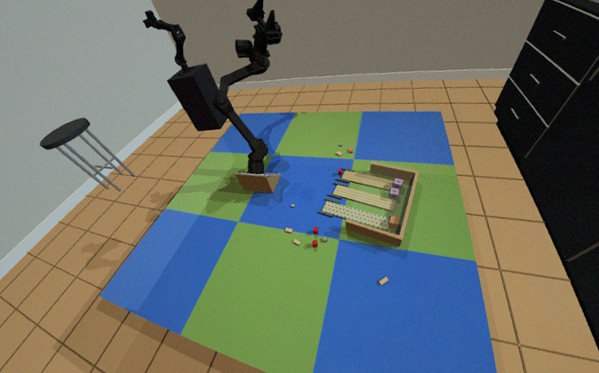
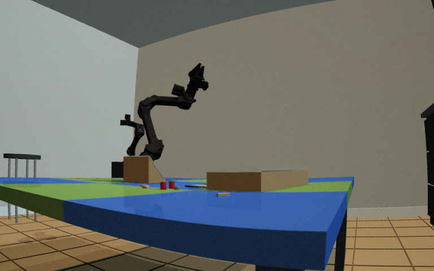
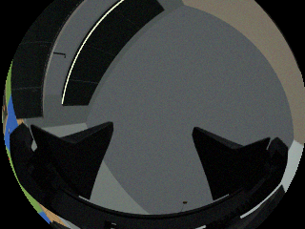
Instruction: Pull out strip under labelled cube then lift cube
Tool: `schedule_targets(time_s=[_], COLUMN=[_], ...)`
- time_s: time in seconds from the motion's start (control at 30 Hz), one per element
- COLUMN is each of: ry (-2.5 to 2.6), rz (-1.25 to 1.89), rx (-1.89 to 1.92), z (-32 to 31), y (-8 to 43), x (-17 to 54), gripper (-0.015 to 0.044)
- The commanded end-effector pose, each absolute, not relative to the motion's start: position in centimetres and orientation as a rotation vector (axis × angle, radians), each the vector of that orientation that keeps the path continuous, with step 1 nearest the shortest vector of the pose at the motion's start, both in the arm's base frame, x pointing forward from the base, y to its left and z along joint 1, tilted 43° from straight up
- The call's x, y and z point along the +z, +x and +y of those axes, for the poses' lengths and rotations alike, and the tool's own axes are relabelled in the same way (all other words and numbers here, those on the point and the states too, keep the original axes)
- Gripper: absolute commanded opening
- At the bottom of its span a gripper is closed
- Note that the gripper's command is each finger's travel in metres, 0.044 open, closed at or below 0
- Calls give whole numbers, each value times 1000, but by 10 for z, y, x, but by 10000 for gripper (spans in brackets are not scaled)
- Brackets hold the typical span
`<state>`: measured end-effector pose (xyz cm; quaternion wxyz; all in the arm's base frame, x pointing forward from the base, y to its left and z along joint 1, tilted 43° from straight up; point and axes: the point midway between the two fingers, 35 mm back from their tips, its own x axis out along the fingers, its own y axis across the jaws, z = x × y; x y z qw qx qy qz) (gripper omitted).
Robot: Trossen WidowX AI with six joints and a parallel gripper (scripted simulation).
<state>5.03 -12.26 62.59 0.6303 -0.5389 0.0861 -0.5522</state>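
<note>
My gripper (image 1: 267, 5) (image 2: 201, 65) (image 3: 153, 129) is open and empty, pointing up high above the table, far from the strips. Three strips lie side by side, partly inside a low wooden enclosure (image 1: 372, 232) (image 2: 233, 181): a plain tan one (image 1: 365, 179), a lined tan one (image 1: 363, 197) and a teal-dotted one (image 1: 354, 213). Dark prongs stick out at their near ends. Two pale purple cubes (image 1: 398, 182) (image 1: 394, 192) with small dark marks sit near the tan strips' inner ends. An orange-brown cube (image 1: 394, 222) is by the dotted strip's end. The labels are too small to read, and exact support is unclear.
Red cylinders (image 1: 316, 230) (image 1: 314, 243) (image 1: 340, 170), small tan blocks (image 1: 288, 230) (image 1: 296, 242) (image 1: 383, 281) and a grey disc (image 1: 325, 239) lie around the enclosure. The arm stands on a wooden wedge (image 1: 256, 183) (image 2: 135, 169). A second dark arm (image 1: 179, 41) (image 2: 137, 139) is behind.
</note>
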Motion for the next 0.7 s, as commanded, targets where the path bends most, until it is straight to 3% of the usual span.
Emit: schedule_targets(time_s=[0.0, 0.3, 0.67], ry=[-1236, -1384, -1482], rz=[192, -117, -282], rx=[-1269, -1327, -1010], z=[-121, -63, -44], y=[51, 128, 254], x=[627, 638, 577], gripper=[400, 400, 400])
